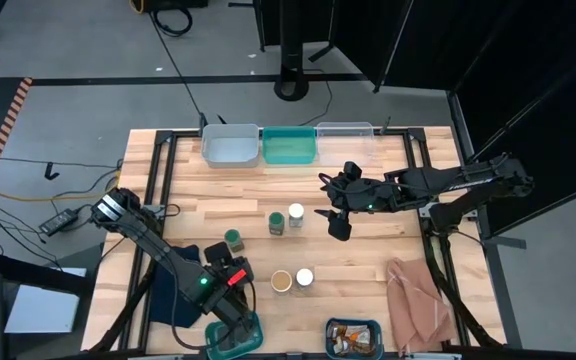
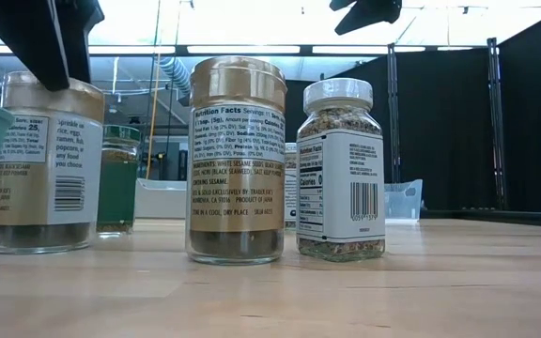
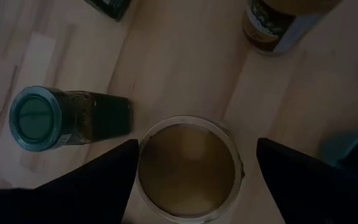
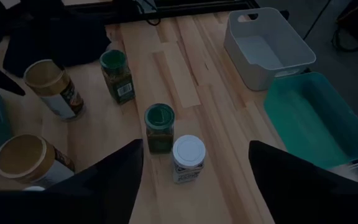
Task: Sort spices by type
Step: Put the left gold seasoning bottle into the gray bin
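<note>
My left gripper (image 1: pixel 220 268) (image 3: pixel 194 177) is open and hangs over a tan-topped jar (image 3: pixel 188 165), one finger on each side of its lid; in the low view a finger (image 2: pixel 54 38) hangs just above that jar (image 2: pixel 45 160). My right gripper (image 1: pixel 336 224) (image 4: pixel 194 180) is open in the air, right of the jars. Standing upright on the table are two green-topped jars (image 1: pixel 233 238) (image 1: pixel 276 222), two white-topped jars (image 1: pixel 295 214) (image 1: pixel 305 278) and a second tan-topped jar (image 1: pixel 281 281). Brown packets lie in a blue bin (image 1: pixel 353 337).
White (image 1: pixel 230 146), teal (image 1: pixel 289 146) and clear (image 1: pixel 345 134) bins line the far edge. A teal bin (image 1: pixel 236 338) sits at the near edge beside my left gripper. A dark blue cloth (image 1: pixel 168 290) lies near left, a pinkish-brown cloth (image 1: pixel 415 300) near right.
</note>
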You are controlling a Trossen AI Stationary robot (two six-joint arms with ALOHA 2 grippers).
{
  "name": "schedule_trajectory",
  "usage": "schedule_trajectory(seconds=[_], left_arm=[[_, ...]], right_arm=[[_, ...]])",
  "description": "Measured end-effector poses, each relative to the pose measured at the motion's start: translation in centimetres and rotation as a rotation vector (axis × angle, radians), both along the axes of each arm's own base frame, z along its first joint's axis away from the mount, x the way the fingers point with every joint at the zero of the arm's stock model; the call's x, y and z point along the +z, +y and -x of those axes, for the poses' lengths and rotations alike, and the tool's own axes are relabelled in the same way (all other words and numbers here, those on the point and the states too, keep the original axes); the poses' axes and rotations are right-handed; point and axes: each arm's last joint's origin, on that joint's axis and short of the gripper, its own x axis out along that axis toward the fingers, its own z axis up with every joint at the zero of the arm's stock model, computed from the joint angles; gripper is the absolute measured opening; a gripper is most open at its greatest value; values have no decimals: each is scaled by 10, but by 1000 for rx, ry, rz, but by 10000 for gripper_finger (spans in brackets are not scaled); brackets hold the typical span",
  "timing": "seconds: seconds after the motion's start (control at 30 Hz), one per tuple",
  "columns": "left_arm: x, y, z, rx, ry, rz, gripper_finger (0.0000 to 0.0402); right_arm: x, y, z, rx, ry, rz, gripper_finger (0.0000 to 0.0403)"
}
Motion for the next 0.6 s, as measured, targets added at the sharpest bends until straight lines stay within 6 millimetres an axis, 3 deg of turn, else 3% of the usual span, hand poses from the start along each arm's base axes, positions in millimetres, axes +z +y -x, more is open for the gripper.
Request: schedule_trajectory(seconds=[0.3, 0.6], left_arm=[[-2, 3, 0, 21, 10, -6, 334], [-21, 4, -1, 4, 34, 52, 333]], right_arm=[[0, 0, 0, 0, 0, 0, 301], [0, 0, 0, 0, 0, 0, 296]])
